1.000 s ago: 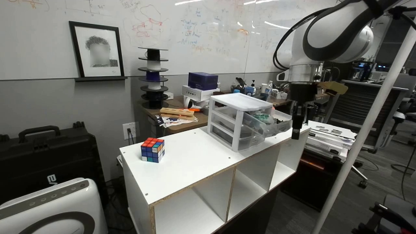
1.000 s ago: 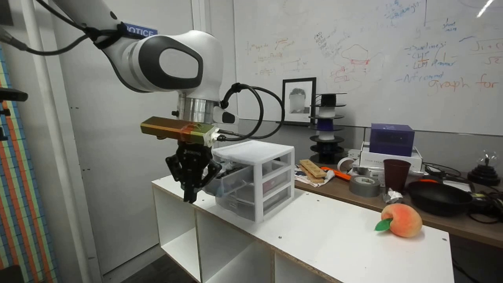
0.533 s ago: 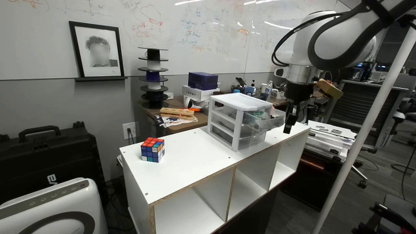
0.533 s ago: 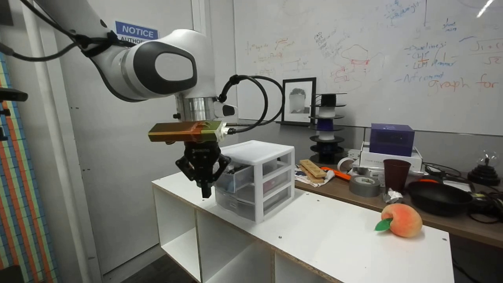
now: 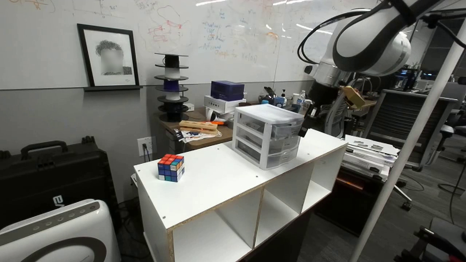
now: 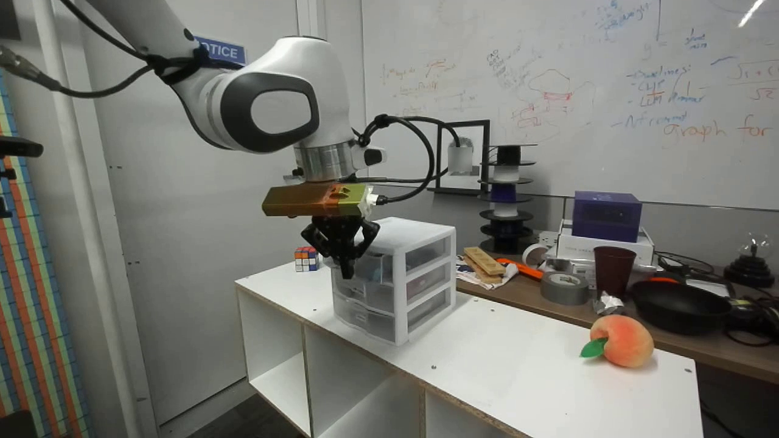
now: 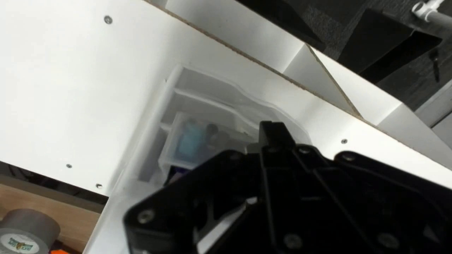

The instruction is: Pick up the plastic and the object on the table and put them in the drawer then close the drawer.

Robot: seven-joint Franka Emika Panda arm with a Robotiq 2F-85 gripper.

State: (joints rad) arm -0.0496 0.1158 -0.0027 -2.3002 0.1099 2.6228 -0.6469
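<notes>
In an exterior view, a robot arm (image 6: 268, 103) extends above a white bench (image 6: 517, 365), the fingers of its black claw (image 6: 347, 272) together and pointing down in front of a small, white-framed chest (image 6: 398, 233) of three tiers. The translucent top drawer (image 6: 378, 271), partly hidden by the claw, appears close to flush with the frame. A green-leafed peach (image 6: 624, 340) sits toward the bench's right end, while a Rubik's cube (image 6: 307, 259) stands at the far left, the chest between them. In an exterior view, the cube is in the foreground and the claw tilts toward the chest, its fingertips at the front of the top drawer; whether they touch it cannot be told. A framed portrait (image 5: 109, 54) and a stack of spools (image 5: 172, 85) stand in the background. In the wrist view, the claw fills the lower right, its fingers meeting at the tips, as a bluish shape (image 7: 190, 139) shows blurred within the translucent drawer walls and a roll of gray tape (image 7: 30, 225) lies beyond the bench's edge at lower left.
</notes>
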